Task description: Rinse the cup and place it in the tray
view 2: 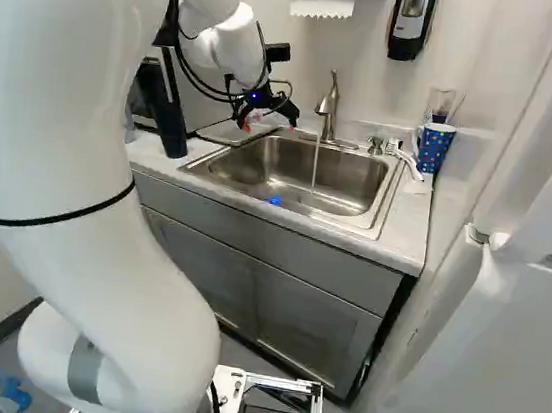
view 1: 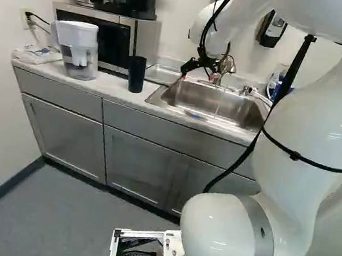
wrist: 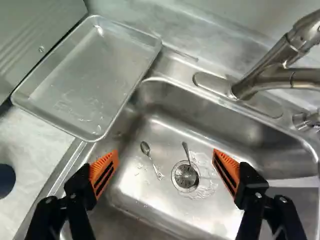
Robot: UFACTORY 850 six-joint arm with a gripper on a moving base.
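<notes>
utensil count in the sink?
2: a spoon on the sink floor beside the drain, another utensil reaching over the drain. More may hide by the near wall.

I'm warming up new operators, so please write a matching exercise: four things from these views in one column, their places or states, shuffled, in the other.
Things:
1. Gripper
2. Dotted cup
3. Metal tray
4. Black cup

Places or states:
A. Right of the faucet in the right base view
B. Between pitcher and sink in the left base view
C. Open, above the sink
D. Flat, at the sink's edge

Pairs: 1-C, 2-A, 3-D, 4-B
</notes>
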